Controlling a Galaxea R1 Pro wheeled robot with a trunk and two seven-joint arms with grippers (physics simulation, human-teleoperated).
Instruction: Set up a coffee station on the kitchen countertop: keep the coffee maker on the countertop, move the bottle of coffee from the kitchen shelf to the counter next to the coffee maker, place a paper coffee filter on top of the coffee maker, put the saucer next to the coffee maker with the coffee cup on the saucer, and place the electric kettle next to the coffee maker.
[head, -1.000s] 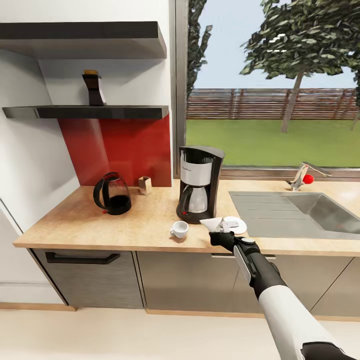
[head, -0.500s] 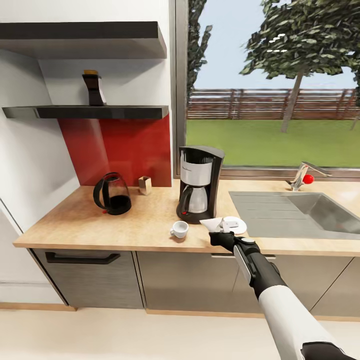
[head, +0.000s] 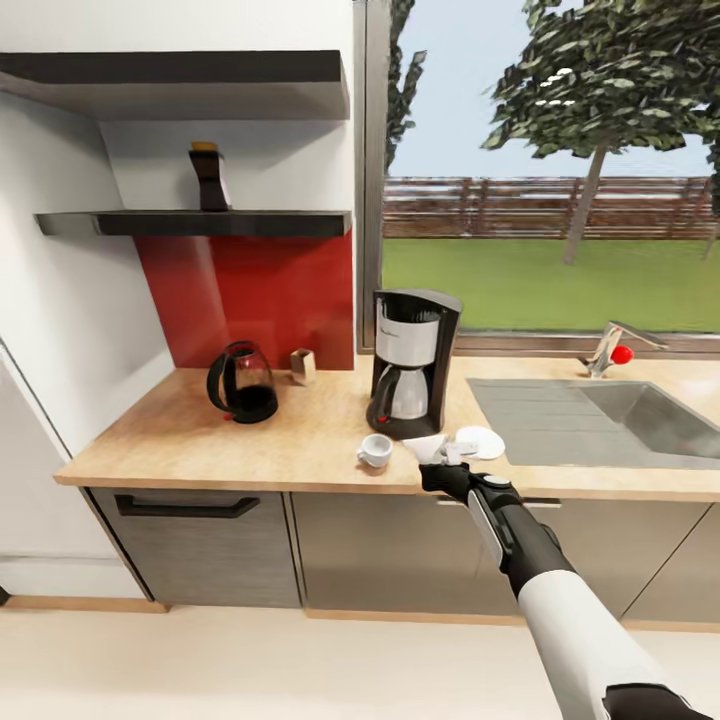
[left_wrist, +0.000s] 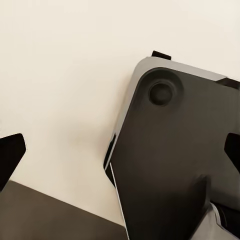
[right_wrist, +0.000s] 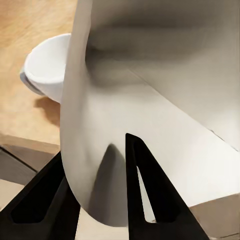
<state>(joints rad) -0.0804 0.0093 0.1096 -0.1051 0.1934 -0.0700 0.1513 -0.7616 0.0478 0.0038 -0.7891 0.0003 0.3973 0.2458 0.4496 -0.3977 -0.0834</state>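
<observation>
Coffee gear sat along the countertop (head: 200, 455): electric kettle (head: 243, 384) toward its left end, coffee maker (head: 412, 362) mid-counter, coffee cup (head: 375, 450) and saucer (head: 480, 441) by the front edge. We judged our right gripper (head: 441, 459), jaws pinching the limp white paper coffee filter (right_wrist: 150, 115), could crumple or drop it while lifting.

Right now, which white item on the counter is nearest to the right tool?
The paper filter, pinched in the right tool; the cup and saucer lie apart.
</observation>
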